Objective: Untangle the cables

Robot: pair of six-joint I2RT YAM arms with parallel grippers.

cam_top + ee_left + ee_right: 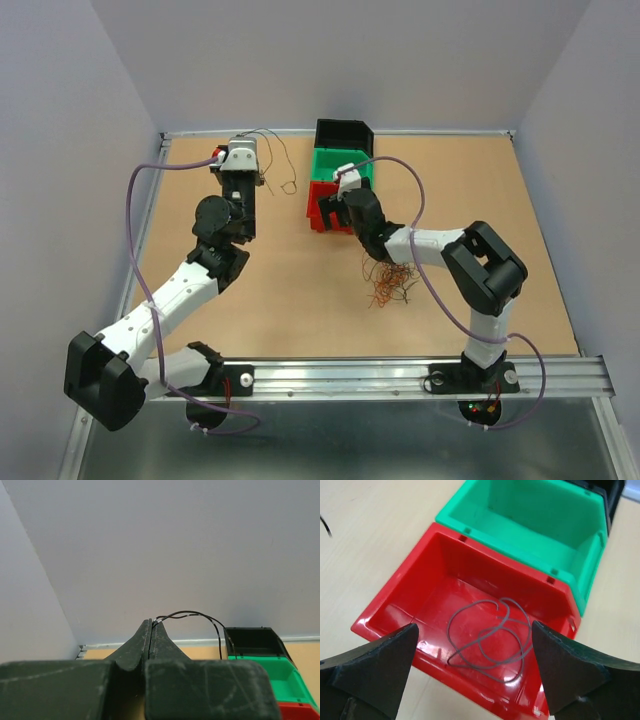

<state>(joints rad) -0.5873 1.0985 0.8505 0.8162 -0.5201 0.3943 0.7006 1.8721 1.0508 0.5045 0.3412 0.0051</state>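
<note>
Both stretched forward — left gripper [151, 624] pinching a dark wire [190, 613], right gripper [474, 627] (spread wide) above the red bin [405, 585].

Glossy, smooth plastic on red bin [420, 575] and green bin [580, 575]; matt, wood-like worktop [300, 310]; brushed metal rail [350, 375]; scuffed matt left end effector [151, 627].

Bright, even light (soft shadows)

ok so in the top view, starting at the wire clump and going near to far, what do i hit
clump of cables → red bin → green bin → black bin
</note>
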